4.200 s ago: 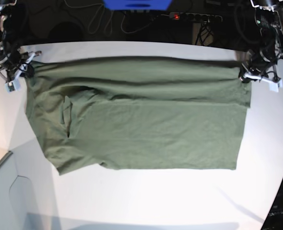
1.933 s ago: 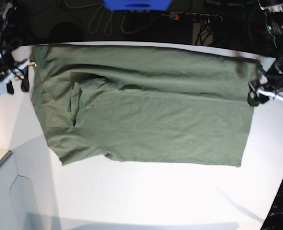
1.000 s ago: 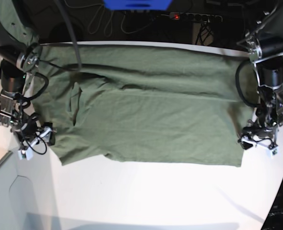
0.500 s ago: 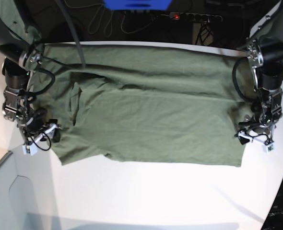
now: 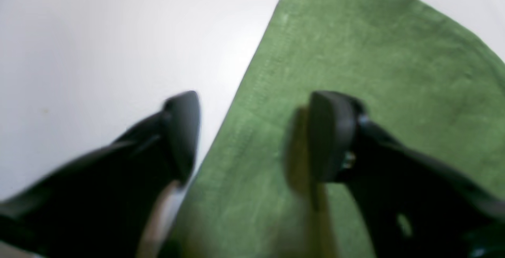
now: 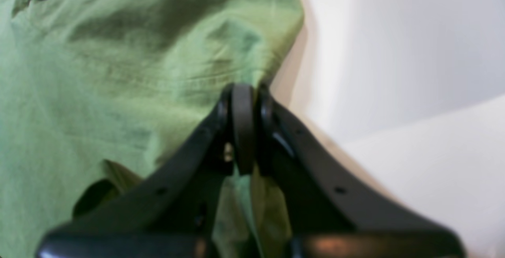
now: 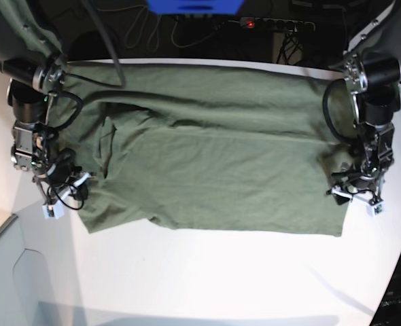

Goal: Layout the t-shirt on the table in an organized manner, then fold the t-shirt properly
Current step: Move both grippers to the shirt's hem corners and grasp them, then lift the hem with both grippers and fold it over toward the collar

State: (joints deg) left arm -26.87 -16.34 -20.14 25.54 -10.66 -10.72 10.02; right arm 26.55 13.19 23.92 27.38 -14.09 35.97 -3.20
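Note:
The olive-green t-shirt (image 7: 214,156) lies spread flat on the white table (image 7: 221,272), collar end toward the base view's left. My right gripper (image 7: 68,190) is at the shirt's near-left edge. In the right wrist view it (image 6: 242,124) is shut, pinching the t-shirt's (image 6: 98,72) edge. My left gripper (image 7: 355,193) is at the near-right side edge. In the left wrist view it (image 5: 256,135) is open and straddles the hem, with one finger (image 5: 181,131) over the table (image 5: 98,33) and the other finger (image 5: 331,135) over the cloth (image 5: 375,53).
Behind the table's curved far edge are a power strip (image 7: 275,24) with a red light, cables and a blue object (image 7: 194,7). A grey panel (image 7: 10,272) sits at the near-left corner. Bare white tabletop stretches in front of the shirt.
Both arms came from the shirt's far corners down to its near side edges. In the last second both grippers shifted slightly inward onto the cloth's edges.

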